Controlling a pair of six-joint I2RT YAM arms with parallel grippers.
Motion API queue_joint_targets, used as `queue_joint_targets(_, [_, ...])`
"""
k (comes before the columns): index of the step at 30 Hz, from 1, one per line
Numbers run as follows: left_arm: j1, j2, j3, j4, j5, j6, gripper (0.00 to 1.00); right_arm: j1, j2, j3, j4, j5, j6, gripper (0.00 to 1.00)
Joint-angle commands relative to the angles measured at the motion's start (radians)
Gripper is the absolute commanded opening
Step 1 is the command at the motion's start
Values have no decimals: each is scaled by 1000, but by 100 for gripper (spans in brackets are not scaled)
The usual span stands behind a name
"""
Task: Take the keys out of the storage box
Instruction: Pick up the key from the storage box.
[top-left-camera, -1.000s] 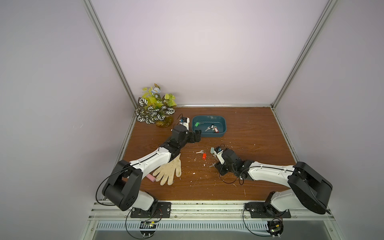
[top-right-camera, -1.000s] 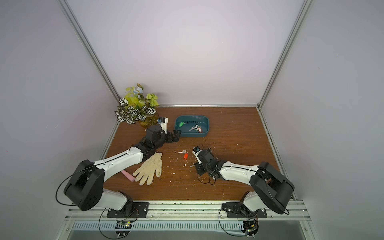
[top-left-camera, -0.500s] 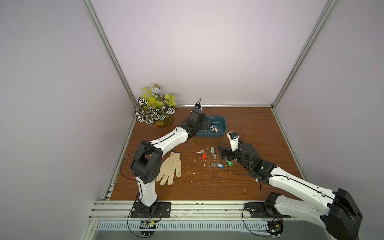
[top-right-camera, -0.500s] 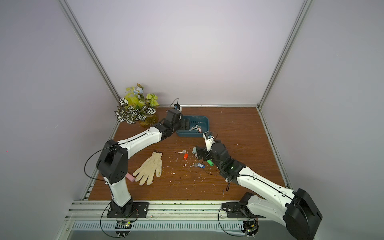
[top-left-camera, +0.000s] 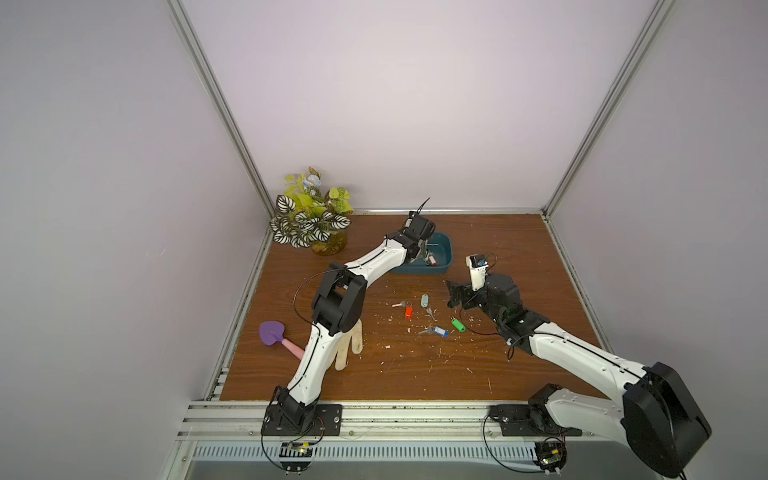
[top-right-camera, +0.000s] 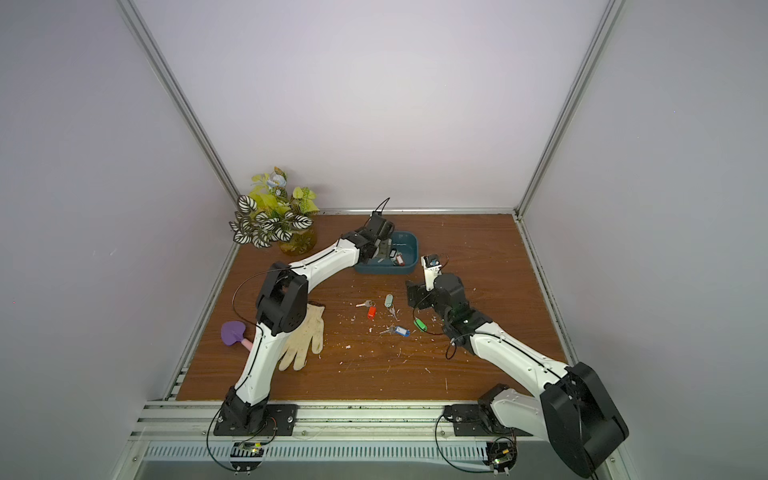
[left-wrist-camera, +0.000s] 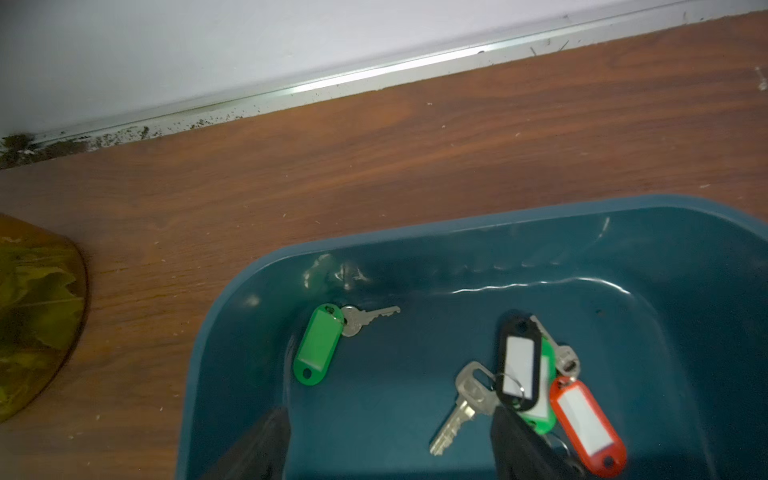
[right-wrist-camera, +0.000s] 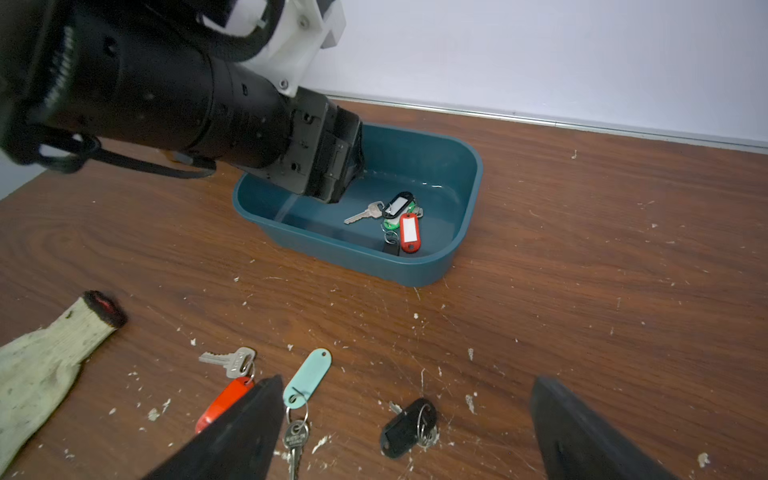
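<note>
Reaching into the teal storage box (top-left-camera: 428, 270) in both top views, the left end effector (top-left-camera: 424, 254) hangs over the keys (top-left-camera: 430, 260). Left wrist view: its jaws spread, empty. Right wrist view: right end effector (right-wrist-camera: 407, 380) spread above keys on the desk (right-wrist-camera: 582, 291).

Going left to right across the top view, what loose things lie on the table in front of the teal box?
Purple heart-shaped spatula, cream knit glove, silver key with red tag, silver key with pale grey tag, green plastic key tag. The blue-tagged key overlaps; omitted.
</note>
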Motion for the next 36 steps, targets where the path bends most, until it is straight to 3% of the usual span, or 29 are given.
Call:
queue_joint_targets(1, [30, 30, 51, -56, 13, -10, 75, -19, 16, 1, 63, -54, 4, 99])
queue_joint_targets(9, [66, 133, 176, -76, 94, 7, 62, -41, 55, 4, 80, -94, 10, 99])
queue_joint_targets(32, [90, 242, 249, -81, 66, 2, 37, -65, 112, 27, 86, -141, 6, 85])
queue_joint_targets(36, [89, 246, 255, -81, 68, 4, 28, -67, 115, 29, 86, -146, 6, 83])
